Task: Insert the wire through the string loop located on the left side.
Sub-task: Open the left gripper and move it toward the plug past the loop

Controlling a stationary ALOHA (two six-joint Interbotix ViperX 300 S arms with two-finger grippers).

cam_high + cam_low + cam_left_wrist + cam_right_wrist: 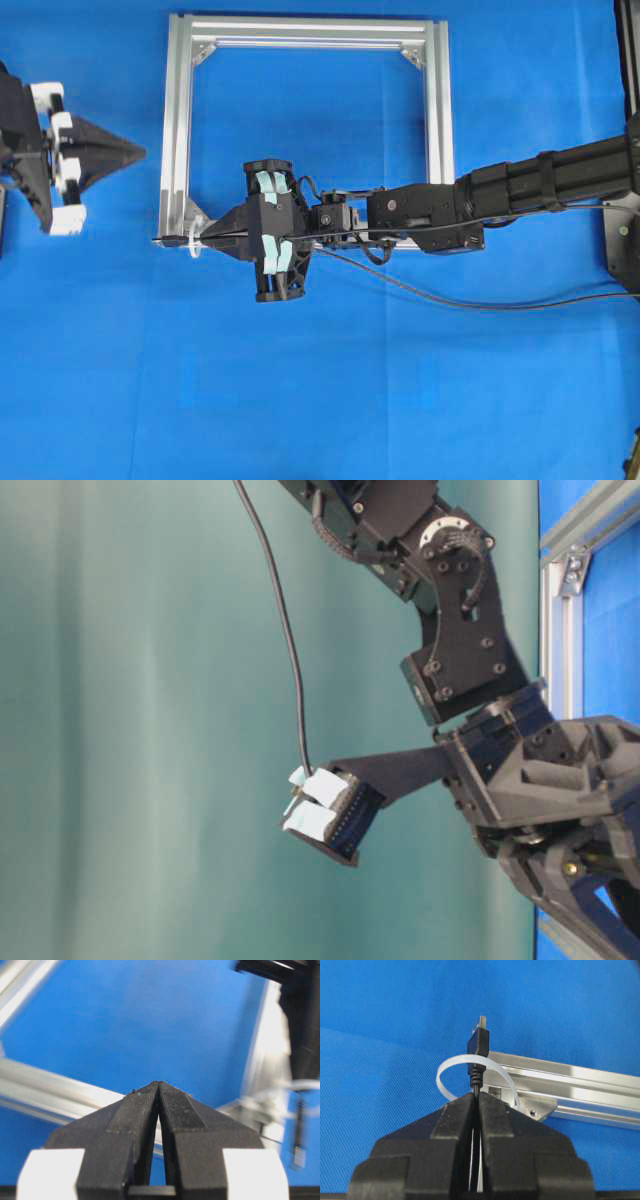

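My right gripper (pixel 204 238) (pixel 476 1094) is shut on the wire (pixel 450 298) just behind its dark plug (pixel 479 1042). It sits at the silver frame's (pixel 175 120) near left corner. The plug sticks out ahead of the fingertips, across the white string loop (pixel 449 1065) (pixel 192 246). Its metallic tip (pixel 481 1022) shows beyond the loop's band, so it appears to be threaded through. The wire trails away to the right over the blue mat. My left gripper (pixel 141 152) (pixel 158 1085) is shut on nothing, left of the frame and apart from the loop.
The frame's rail (pixel 580 1090) runs off to the right behind the loop, with a corner bracket (pixel 537 1107) beside it. The right arm (pixel 540 180) lies across the frame's near rail. Blue mat (pixel 320 400) surrounds the frame.
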